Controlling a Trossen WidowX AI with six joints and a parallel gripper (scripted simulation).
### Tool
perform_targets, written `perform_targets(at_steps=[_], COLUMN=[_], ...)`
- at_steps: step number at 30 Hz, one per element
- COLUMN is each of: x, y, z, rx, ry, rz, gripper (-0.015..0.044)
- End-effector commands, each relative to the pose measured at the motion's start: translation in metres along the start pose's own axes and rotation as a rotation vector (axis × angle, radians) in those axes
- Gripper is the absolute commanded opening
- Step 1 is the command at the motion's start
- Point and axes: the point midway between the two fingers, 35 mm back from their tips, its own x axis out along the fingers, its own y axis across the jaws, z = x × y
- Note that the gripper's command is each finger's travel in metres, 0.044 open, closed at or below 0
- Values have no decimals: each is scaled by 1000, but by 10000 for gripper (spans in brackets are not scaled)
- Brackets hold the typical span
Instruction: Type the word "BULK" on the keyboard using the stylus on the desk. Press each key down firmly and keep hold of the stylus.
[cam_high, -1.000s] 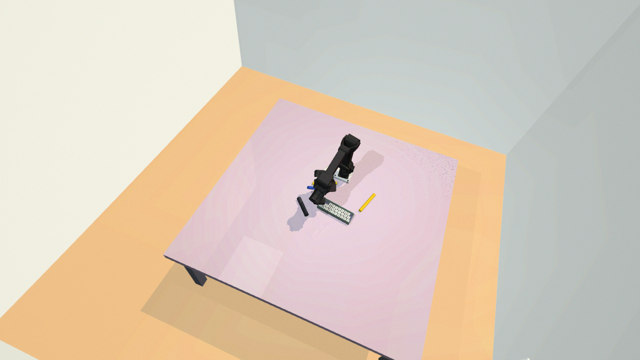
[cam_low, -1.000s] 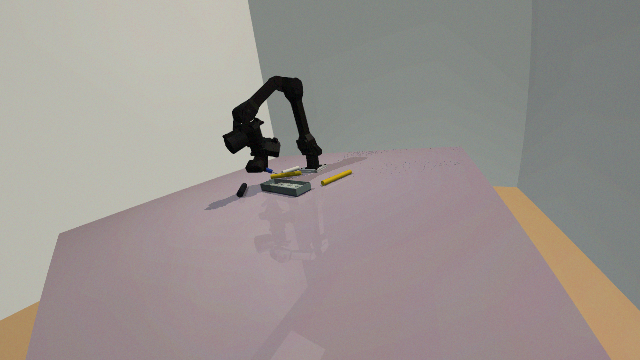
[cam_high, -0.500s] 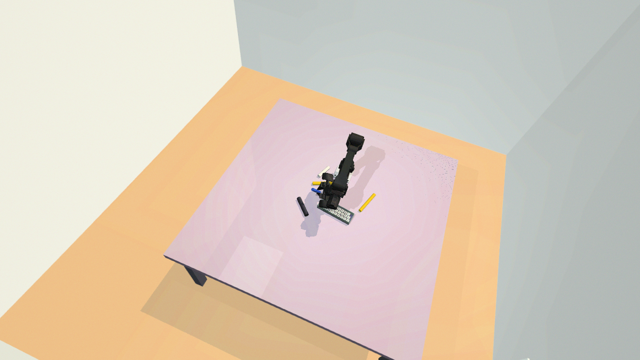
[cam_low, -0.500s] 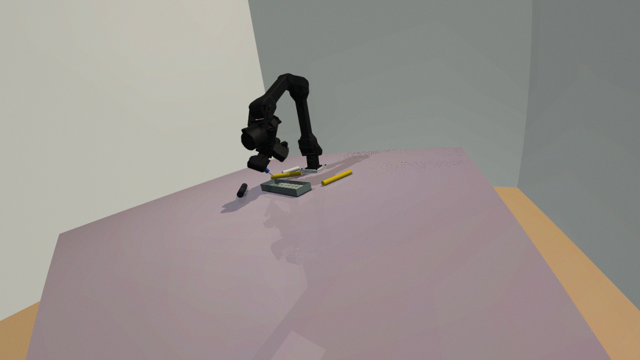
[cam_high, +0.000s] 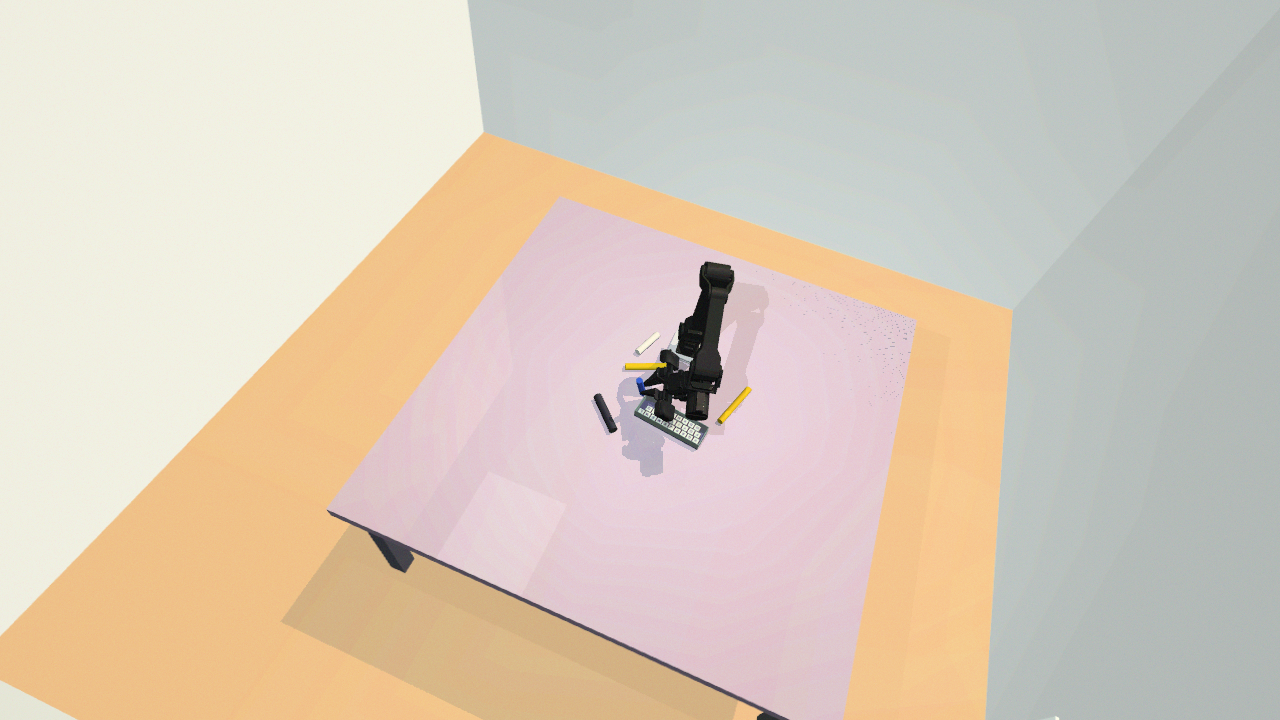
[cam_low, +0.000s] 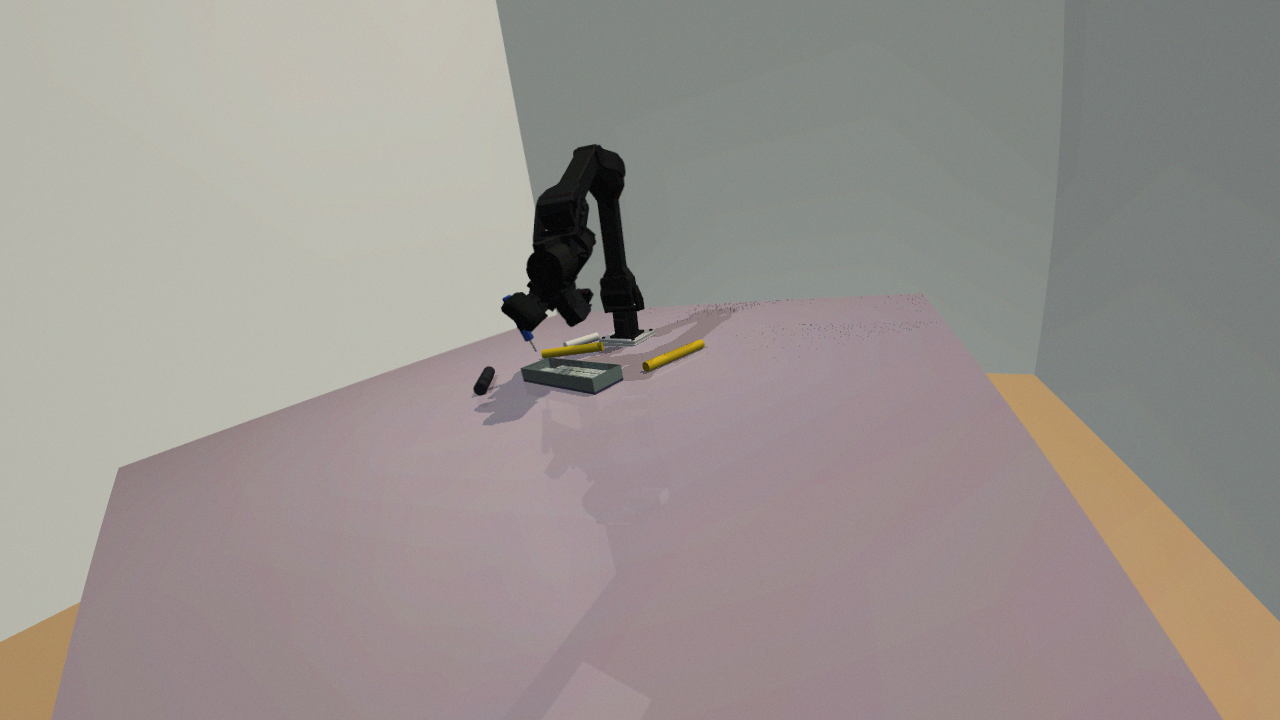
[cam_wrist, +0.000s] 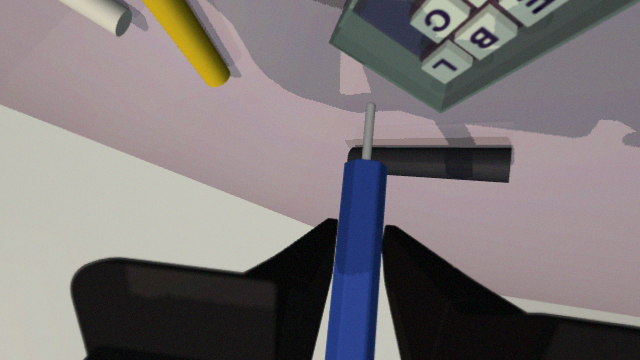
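My gripper (cam_high: 645, 390) (cam_wrist: 359, 232) is shut on the blue stylus (cam_high: 640, 385) (cam_low: 526, 335) (cam_wrist: 363, 200). The stylus slants downward, its thin grey tip in the air near the keyboard's left end in the exterior view. The keyboard (cam_high: 704, 439) (cam_low: 562, 379) (cam_wrist: 390, 79) is a grey-green tray with white letter keys. In the wrist view the tip appears outside the tray, near the corner with the L key (cam_wrist: 445, 66) and the B key (cam_wrist: 482, 40). The U and K keys are not visible there; the arm hides part of the keyboard in the top view.
A black cylinder (cam_high: 605, 412) (cam_low: 484, 380) (cam_wrist: 425, 161) lies beyond the keyboard's left end. One yellow rod (cam_high: 640, 366) (cam_low: 572, 350) (cam_wrist: 190, 42) and a white rod (cam_high: 647, 342) (cam_low: 581, 340) (cam_wrist: 97, 14) lie behind it. Another yellow rod (cam_high: 733, 405) (cam_low: 674, 355) lies to its right.
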Motion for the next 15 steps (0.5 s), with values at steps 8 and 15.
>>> perform_targets(at_steps=[8,15], x=[-32,-30], y=[-13,-15], z=[3,8], rx=[108,114], ry=[176,186], rz=[-178,-190], gripper=[0,0])
